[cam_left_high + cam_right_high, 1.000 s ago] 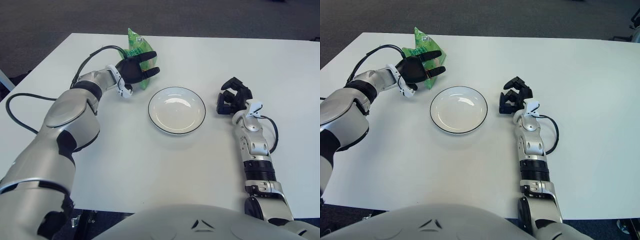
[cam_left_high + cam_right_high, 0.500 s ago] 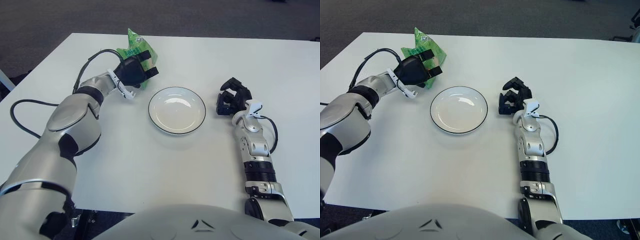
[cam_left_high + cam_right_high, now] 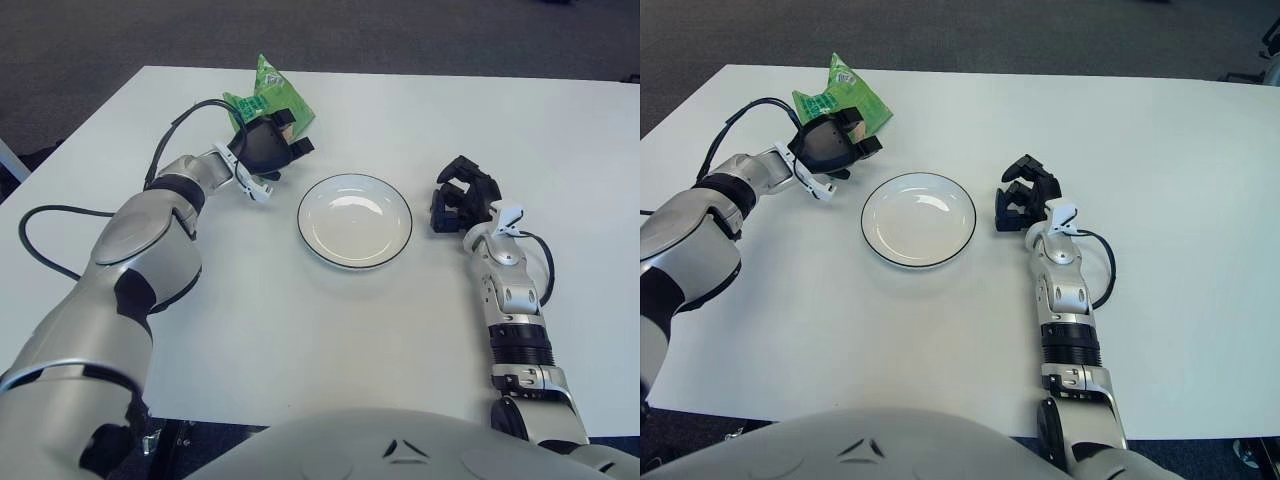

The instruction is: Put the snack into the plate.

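plate [image 3: 354, 221] sits mid table [image 3: 300, 330], snack [image 3: 268, 98] behind-left of it in the left hand [image 3: 264, 146], right hand [image 3: 462, 195] just right.

One green snack bag [image 3: 268, 97] is held at ten o'clock over the one white table [image 3: 300, 330]. One plate [image 3: 354, 220] lies at centre. Two robot hands: left hand [image 3: 266, 146], right hand [image 3: 459, 195].

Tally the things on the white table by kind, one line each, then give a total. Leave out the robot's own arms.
Green snack packets: 1, gripped by the left hand
White plates: 1, holding nothing
Total: 2
The right hand shows to the right of the plate, holding nothing.
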